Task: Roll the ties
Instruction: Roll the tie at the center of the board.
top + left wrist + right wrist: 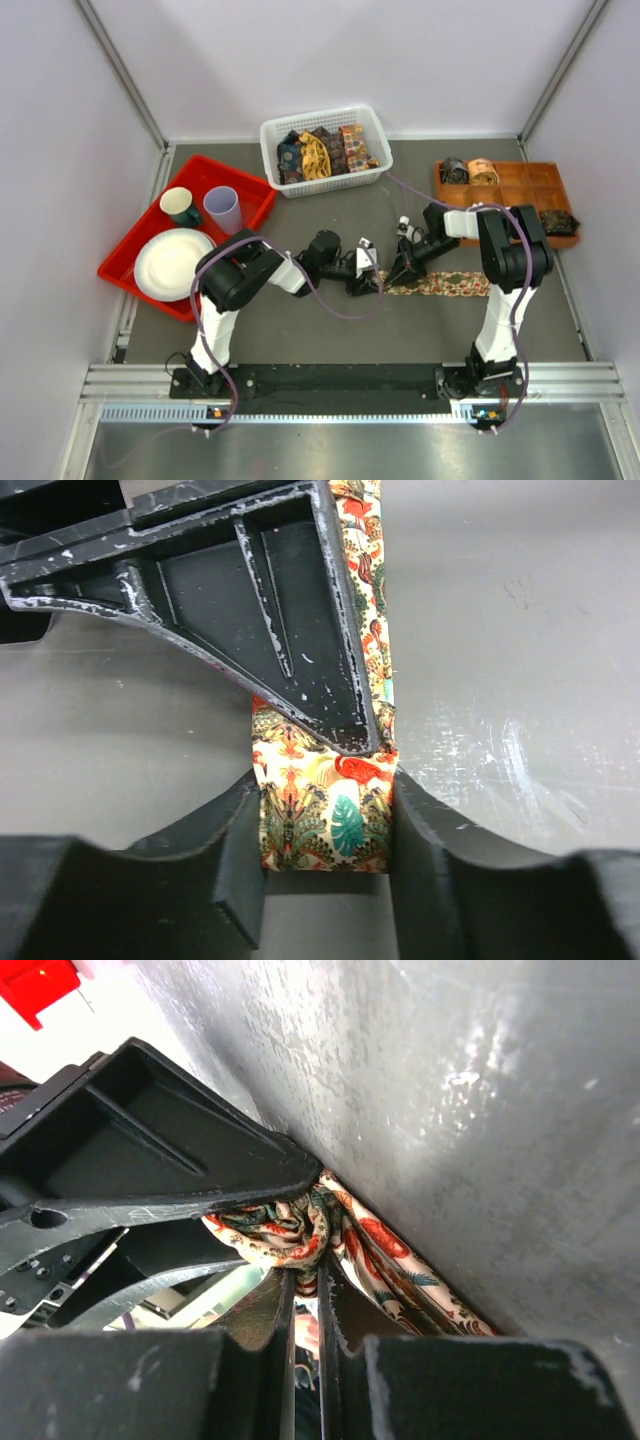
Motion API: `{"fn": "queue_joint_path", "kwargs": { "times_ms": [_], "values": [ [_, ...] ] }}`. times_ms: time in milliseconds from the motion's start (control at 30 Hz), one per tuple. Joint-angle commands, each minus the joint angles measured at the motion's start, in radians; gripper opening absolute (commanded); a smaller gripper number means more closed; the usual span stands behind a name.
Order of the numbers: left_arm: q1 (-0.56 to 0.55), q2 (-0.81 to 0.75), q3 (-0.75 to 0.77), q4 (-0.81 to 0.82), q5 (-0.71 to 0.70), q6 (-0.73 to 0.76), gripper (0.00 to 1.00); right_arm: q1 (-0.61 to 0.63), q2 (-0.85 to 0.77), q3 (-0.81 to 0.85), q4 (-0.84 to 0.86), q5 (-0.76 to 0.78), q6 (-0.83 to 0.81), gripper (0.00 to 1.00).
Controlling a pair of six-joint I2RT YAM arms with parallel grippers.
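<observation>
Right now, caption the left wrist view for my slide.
Left gripper closing on the end of a cream, flamingo-and-leaf printed fabric necktie on the grey table, right gripper on it just beyond.

- Plain white walls enclose the cell on three sides.
- Dull grey tabletop, scuffed, sits under even light.
- An aluminium rail runs along the near edge.

Two black-and-white arms bolted to a shared black base plate

The left arm and right arm each have a white lower link, bulky black joint housings and a white forearm section. A thin purple cable loops loosely off each. The jaws are matte black plastic, ribbed and hollowed on the outside, with edges scuffed white.
</observation>
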Motion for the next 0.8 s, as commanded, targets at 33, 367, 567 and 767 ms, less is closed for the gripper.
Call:
{"fn": "queue_joint_path", "kwargs": {
  "times_ms": [33,367,567,767],
  "values": [
    [-0.009,-0.014,0.046,-0.343,-0.069,0.090,0.34,-0.010,0.025,0.028,0.004,0.211,-0.083,0.08],
    [-0.052,-0.076,0.091,-0.770,-0.221,0.210,0.28,-0.045,-0.190,0.023,-0.101,0.125,-0.163,0.45],
    [-0.084,-0.068,0.126,-0.833,-0.266,0.219,0.31,-0.039,-0.194,-0.023,0.023,0.046,-0.054,0.45],
    [-0.098,-0.054,0.161,-0.882,-0.287,0.238,0.34,0.001,-0.123,-0.029,0.109,0.040,-0.023,0.43]
  ]
}}
